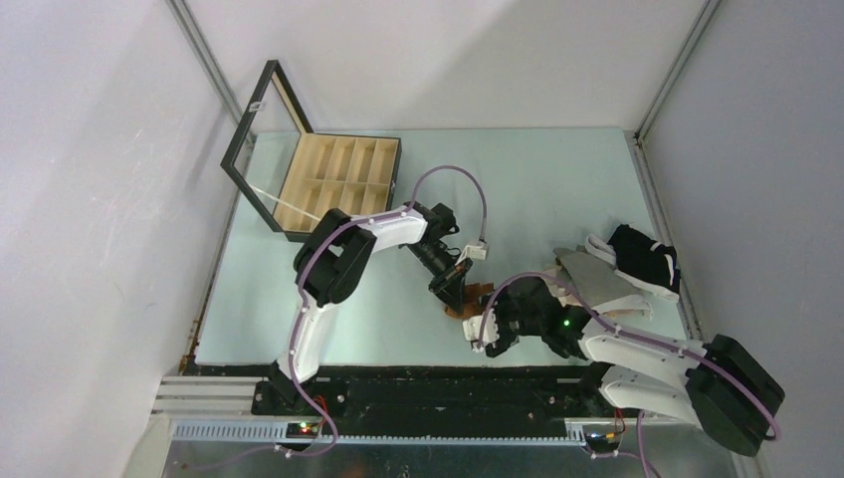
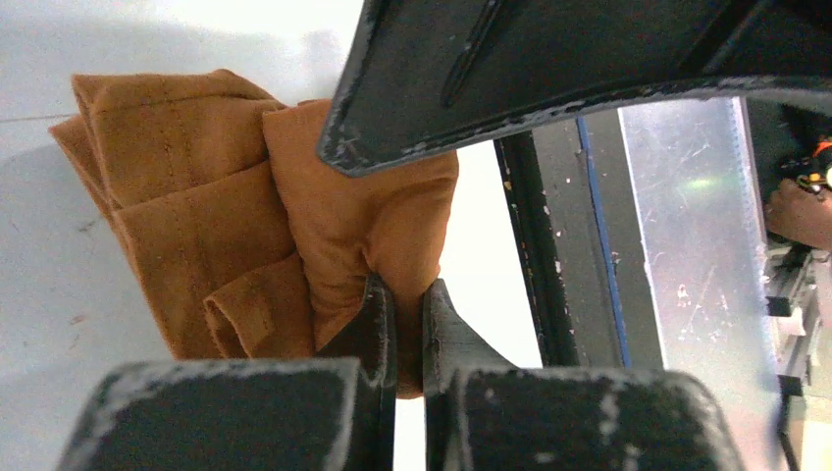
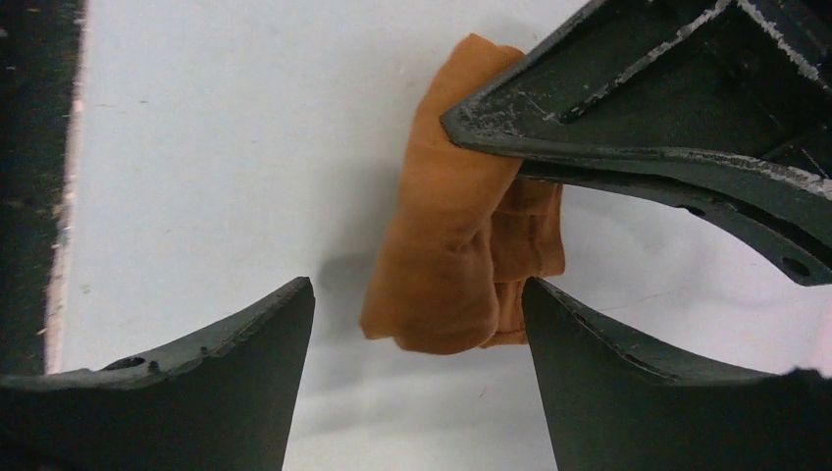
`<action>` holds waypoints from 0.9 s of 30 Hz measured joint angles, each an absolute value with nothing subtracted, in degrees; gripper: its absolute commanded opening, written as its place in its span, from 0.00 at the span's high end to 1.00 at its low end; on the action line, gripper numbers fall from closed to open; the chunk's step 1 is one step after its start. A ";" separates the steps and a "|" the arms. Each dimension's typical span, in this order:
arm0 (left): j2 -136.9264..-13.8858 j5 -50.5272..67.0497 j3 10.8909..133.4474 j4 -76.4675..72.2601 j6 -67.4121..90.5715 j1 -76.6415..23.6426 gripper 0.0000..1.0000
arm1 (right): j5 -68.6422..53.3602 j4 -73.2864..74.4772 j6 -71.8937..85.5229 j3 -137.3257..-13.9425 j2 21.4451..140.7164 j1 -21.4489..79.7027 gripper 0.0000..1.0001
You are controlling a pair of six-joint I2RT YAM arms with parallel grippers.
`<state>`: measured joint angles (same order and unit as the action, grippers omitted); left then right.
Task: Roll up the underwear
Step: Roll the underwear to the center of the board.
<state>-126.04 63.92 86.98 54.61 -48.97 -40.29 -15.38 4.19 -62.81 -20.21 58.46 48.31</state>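
Two wrist views alone show left end effector [image 2: 407,299] clamping rust-brown underwear [image 2: 186,196], right end effector [image 3: 419,294] apart

From above I only get slivers of the rust-brown underwear [image 1: 476,297]; the left gripper [image 1: 453,289] and right gripper [image 1: 488,334] cover the rest. By the right edge of the table [image 1: 537,189], my right arm [image 1: 637,349] hides part of the grey underwear [image 1: 597,279].
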 measured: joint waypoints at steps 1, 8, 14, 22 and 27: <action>-126.19 64.23 86.98 54.94 -48.84 -40.16 1.00 | -15.09 3.03 -62.83 -20.23 59.46 48.36 0.25; -126.78 65.28 87.02 56.49 -47.94 -39.68 1.00 | -12.29 -1.26 -62.04 -24.23 70.83 49.60 0.66; -126.78 65.30 87.02 56.55 -46.72 -38.74 0.89 | -12.58 5.34 -59.20 -29.34 74.22 49.12 0.93; -124.27 63.09 84.27 51.62 -39.09 -36.42 0.53 | -22.15 21.06 -52.07 -43.77 84.09 41.93 0.98; -117.30 55.31 77.32 45.34 -31.20 -33.06 0.40 | -30.44 29.47 -48.14 -53.54 93.45 36.14 0.97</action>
<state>-117.30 55.31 77.32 45.34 -31.20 -33.06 -30.44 29.47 -48.14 -53.54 93.45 36.14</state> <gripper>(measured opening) 0.549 0.181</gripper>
